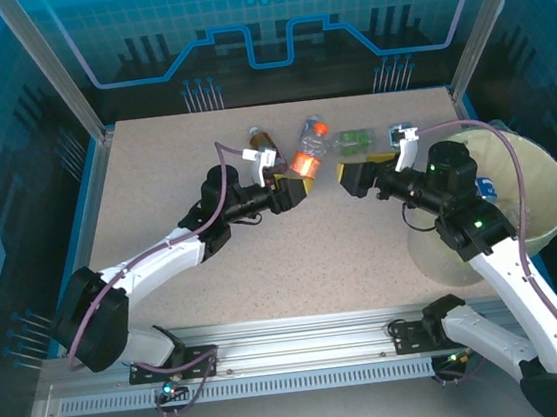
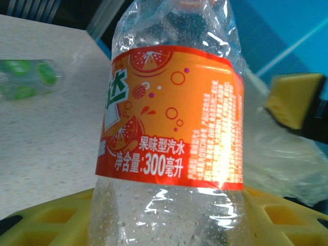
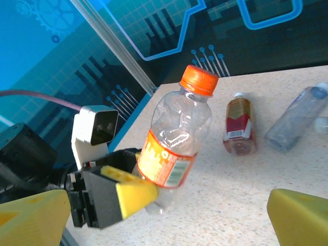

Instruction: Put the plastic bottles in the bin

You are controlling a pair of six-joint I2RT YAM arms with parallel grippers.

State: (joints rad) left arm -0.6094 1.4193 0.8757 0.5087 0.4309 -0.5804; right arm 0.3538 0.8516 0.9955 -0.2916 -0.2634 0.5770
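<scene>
Flat at the back of the worktop [image 1: 157, 202], left of centre: dark-tinted bottle [image 1: 262, 142] with a red label. Just right of it, tilted with orange cap uppermost: orange-labelled bottle [image 1: 306, 153], pinched low on its body by the left tool [image 1: 294, 185]. Further right, lying flat: green-labelled bottle [image 1: 354, 141]. Facing the held bottle, spread wide, holding nothing: right tool [image 1: 360, 171]. At far right: pale bin [image 1: 543, 188].
</scene>
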